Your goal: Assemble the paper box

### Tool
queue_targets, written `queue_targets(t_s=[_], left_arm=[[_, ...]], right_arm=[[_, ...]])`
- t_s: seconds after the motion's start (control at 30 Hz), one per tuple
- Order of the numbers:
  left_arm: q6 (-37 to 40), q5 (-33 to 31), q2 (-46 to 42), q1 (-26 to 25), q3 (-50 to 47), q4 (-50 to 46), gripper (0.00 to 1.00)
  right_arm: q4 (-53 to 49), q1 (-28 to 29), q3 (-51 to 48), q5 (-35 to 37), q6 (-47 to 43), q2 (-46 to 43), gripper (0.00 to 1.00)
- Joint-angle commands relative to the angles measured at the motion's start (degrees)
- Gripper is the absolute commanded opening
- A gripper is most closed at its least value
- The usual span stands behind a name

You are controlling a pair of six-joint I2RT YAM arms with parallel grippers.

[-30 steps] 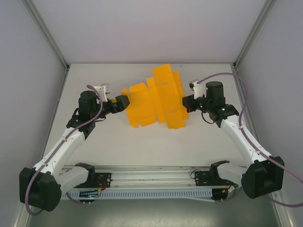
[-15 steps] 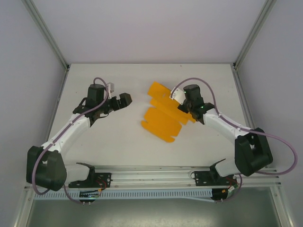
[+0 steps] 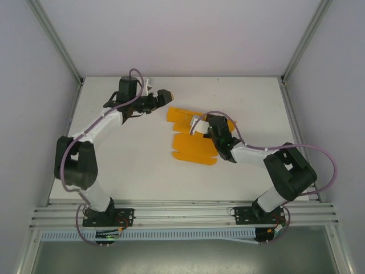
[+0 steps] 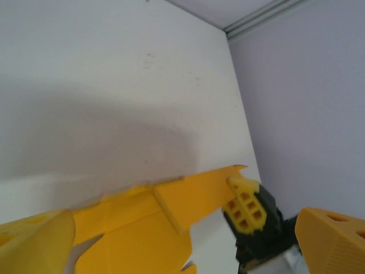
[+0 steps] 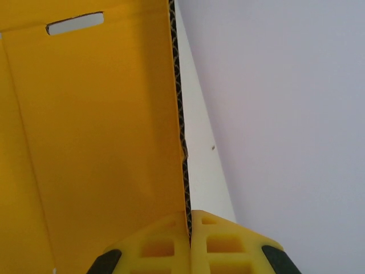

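Note:
The paper box (image 3: 193, 147) is an orange-yellow die-cut card sheet lying partly folded at the middle of the white table (image 3: 131, 165). My right gripper (image 3: 201, 126) is shut on one raised panel of it. In the right wrist view the yellow fingers (image 5: 165, 245) pinch the card's corrugated edge, and the paper box (image 5: 97, 137) panel with a slot stands upright to the left. My left gripper (image 3: 165, 94) hangs open just behind the sheet's far left flap, holding nothing. In the left wrist view the paper box (image 4: 142, 222) lies between its spread fingers (image 4: 40, 240).
Grey walls and metal corner posts (image 3: 57, 43) enclose the table on three sides. An aluminium rail (image 3: 182, 214) with both arm bases runs along the near edge. Bare table surface lies left and right of the sheet.
Both arms have swung inward. The right gripper has turned the sheet at the centre, and it now looks smaller and more folded. The left gripper has moved to the far side of the table, still open.

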Motion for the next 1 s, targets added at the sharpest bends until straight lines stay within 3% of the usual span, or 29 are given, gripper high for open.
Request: queue_targets(t_s=[0.0,0.23,0.47,0.73,0.97], left_arm=[[-0.17,5.33,5.26,-2.10,6.39,0.02,0.99],[1.40,6.55,13.87,-4.57,13.39,-3.31,0.98],[0.69,7.22,12.56,-5.61,7.03,-1.87,0.98],[-0.62,5.69,8.15,-5.72,0.33,2.09,0.72],[-3.84,10.30,11.87,-6.08,2.32,6.92,0.62]], right_arm=[[3.98,0.97,0.68,-1.08,0.20,3.28,0.00],[5.81,1.07,2.52,0.50,1.00,7.88,0.00],[3.34,1.03,5.59,2.49,4.15,9.38,0.00],[1.98,1.36,6.10,4.38,6.66,10.19,0.00],[3.96,3.13,4.74,1.17,5.90,9.38,0.00]])
